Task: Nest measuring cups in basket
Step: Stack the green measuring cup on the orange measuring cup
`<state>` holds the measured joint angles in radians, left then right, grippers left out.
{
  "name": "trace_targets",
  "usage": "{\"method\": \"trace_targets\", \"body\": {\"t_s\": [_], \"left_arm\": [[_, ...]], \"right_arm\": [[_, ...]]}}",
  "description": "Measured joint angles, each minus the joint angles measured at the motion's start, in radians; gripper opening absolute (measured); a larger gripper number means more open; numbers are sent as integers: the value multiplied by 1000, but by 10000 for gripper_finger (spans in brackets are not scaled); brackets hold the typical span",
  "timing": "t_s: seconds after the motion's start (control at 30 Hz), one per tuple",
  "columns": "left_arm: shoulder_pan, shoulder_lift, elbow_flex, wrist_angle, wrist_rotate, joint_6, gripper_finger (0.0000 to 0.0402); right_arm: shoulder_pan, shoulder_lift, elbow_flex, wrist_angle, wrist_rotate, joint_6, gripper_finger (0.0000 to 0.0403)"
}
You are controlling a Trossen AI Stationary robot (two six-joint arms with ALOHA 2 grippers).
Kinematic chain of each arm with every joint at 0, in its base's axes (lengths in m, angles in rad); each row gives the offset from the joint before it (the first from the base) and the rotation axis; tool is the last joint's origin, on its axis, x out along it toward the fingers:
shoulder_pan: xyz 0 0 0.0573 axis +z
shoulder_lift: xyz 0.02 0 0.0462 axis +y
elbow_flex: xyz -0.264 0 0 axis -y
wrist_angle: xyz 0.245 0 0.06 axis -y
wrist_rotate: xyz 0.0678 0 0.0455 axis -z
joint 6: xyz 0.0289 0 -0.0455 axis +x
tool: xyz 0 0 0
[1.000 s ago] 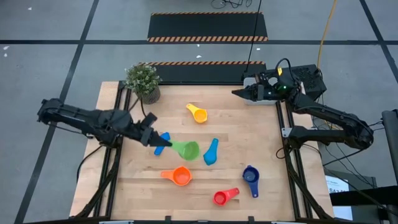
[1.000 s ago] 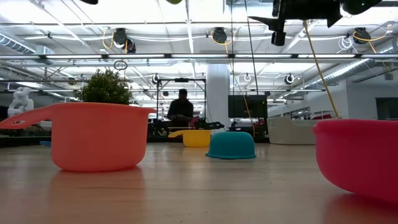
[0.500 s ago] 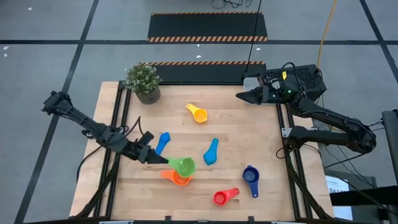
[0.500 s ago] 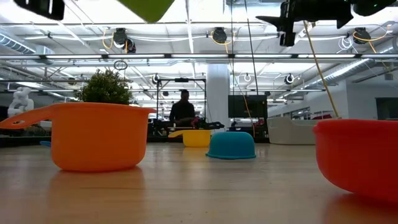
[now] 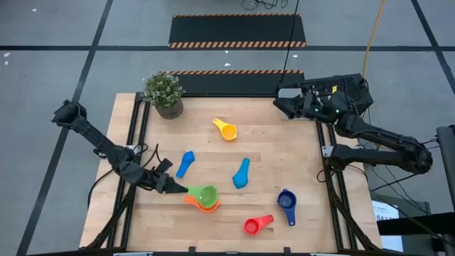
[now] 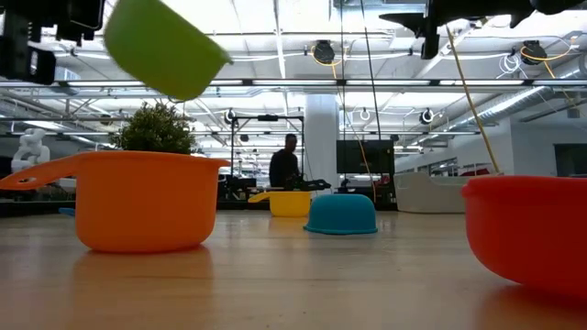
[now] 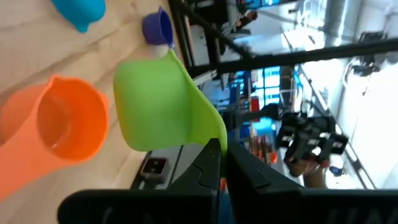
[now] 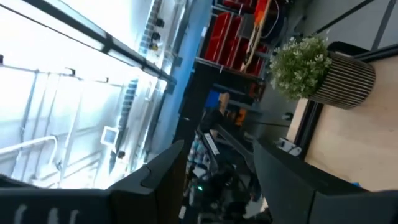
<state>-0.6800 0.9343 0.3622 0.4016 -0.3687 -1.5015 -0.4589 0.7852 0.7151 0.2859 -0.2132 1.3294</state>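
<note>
My left gripper (image 5: 178, 189) is shut on a green measuring cup (image 5: 208, 193), which hangs tilted just above the orange cup (image 5: 196, 203) near the table's front left. In the low view the green cup (image 6: 163, 48) is clear of the orange cup (image 6: 138, 200). Yellow (image 5: 226, 129), two light blue (image 5: 185, 163) (image 5: 242, 173), dark blue (image 5: 286, 203) and red (image 5: 257, 225) cups rest on the wood. My right gripper (image 5: 279, 107) hovers open at the far right corner, above the light-grey basket (image 5: 286, 91), which the arm mostly hides. My left gripper pinches the green cup's handle (image 7: 209, 135) between its two fingers (image 7: 205, 165). The fingers come nearly level from the table's left side. The cup's bowl (image 7: 163, 99) sticks out past the fingertips, tilted and lifted clear, over the orange cup (image 7: 68, 121).
A potted green plant (image 5: 163, 92) stands at the far left corner. Bare wood lies in the table's middle and along the far edge between plant and basket. In the low view a person stands far off in the room behind the table.
My left gripper has carried the green cup down and toward the table's near edge, from beside the left light blue cup to just over the orange cup, staying shut on it. My right gripper has rolled a little and drawn slightly toward the right edge.
</note>
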Motion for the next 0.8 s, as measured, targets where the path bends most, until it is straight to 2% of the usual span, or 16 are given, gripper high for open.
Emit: {"method": "trace_targets", "body": {"t_s": [0.43,0.7,0.8], "left_arm": [[-49,130,-9,41,-22,-20,10],[-49,192,-9,75,-53,-24,7],[-49,205,-9,76,-52,-34,17]], "right_arm": [[193,-1,0,1,270,-36,182],[247,-1,0,0,302,-58,182],[262,-1,0,1,330,-59,182]]}}
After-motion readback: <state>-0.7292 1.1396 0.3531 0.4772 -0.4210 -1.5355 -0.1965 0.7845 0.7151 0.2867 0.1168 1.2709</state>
